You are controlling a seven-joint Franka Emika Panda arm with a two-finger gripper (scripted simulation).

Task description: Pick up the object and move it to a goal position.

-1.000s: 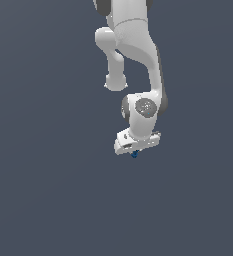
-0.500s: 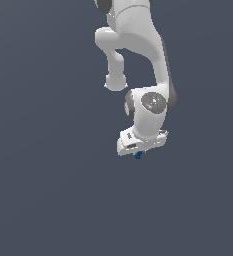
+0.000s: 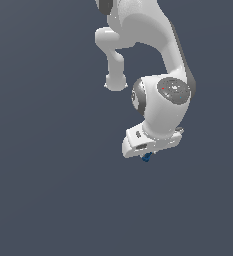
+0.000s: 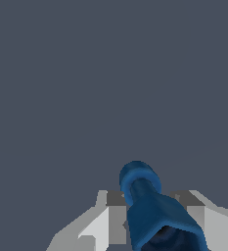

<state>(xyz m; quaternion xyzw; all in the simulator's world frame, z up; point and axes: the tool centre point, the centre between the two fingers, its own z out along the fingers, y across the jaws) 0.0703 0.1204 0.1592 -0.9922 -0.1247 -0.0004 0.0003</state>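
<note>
The object [image 4: 152, 206] is a dark-blue lumpy item with a rounded lighter-blue end. In the wrist view it sits between my two grey fingers [image 4: 116, 215], which press on it from both sides. In the exterior view only a small blue tip of the object [image 3: 147, 157] shows below the white hand. My gripper [image 3: 148, 154] is shut on the object and holds it off the dark grey floor [image 3: 48, 200]. The fingers are mostly hidden under the hand in the exterior view.
The white arm [image 3: 158, 60] reaches down from the top of the exterior view. A plain dark grey floor lies all around; no other objects show.
The arm has moved towards the exterior view's right and a little up, carrying the object with it. The grip has not changed.
</note>
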